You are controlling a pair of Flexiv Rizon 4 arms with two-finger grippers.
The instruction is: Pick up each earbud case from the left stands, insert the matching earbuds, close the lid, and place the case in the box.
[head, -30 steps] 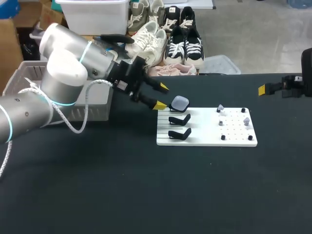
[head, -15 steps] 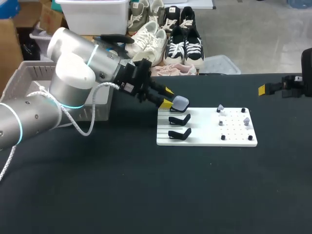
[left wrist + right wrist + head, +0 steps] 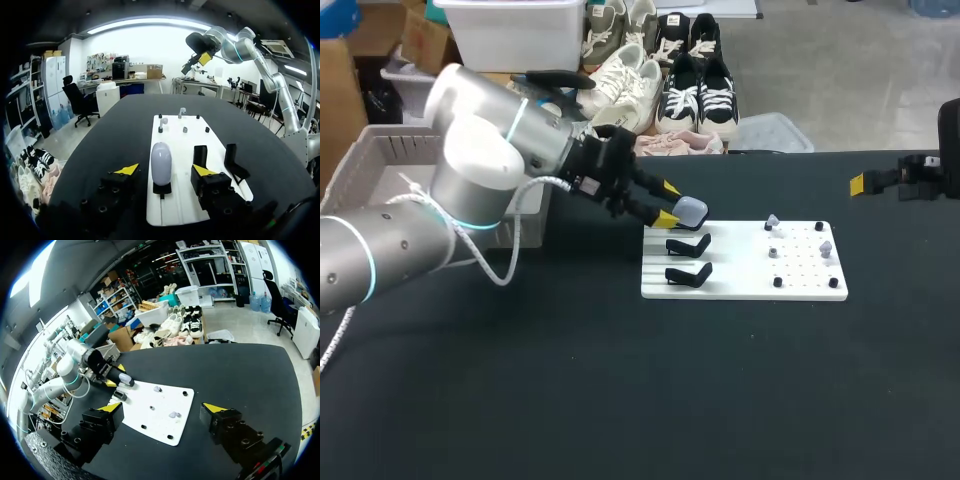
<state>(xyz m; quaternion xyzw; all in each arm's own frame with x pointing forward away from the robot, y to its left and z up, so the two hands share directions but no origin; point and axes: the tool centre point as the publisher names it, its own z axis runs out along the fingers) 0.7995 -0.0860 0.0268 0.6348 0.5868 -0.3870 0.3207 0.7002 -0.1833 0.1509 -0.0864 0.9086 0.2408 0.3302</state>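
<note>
Early stage. The pale lilac oval earbud case is being straddled on its stand, at the white board's 10 o'clock corner, by the left claw, fingers apart, nothing clamped. Small grey earbuds are not yet inserted. Nothing is being carried to the grey slatted box at 9 o'clock. The right claw is apart and empty at 3 o'clock.

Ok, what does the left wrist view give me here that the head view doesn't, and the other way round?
Only the left wrist view: the left gripper is open, with a clear gap between each yellow tip and the case, which stands upright on its stand. Only the head view: the grey box behind the left arm, at the table's left edge. Both: the white board, the two empty stands beside the case, and the earbuds at the board's other end.
</note>
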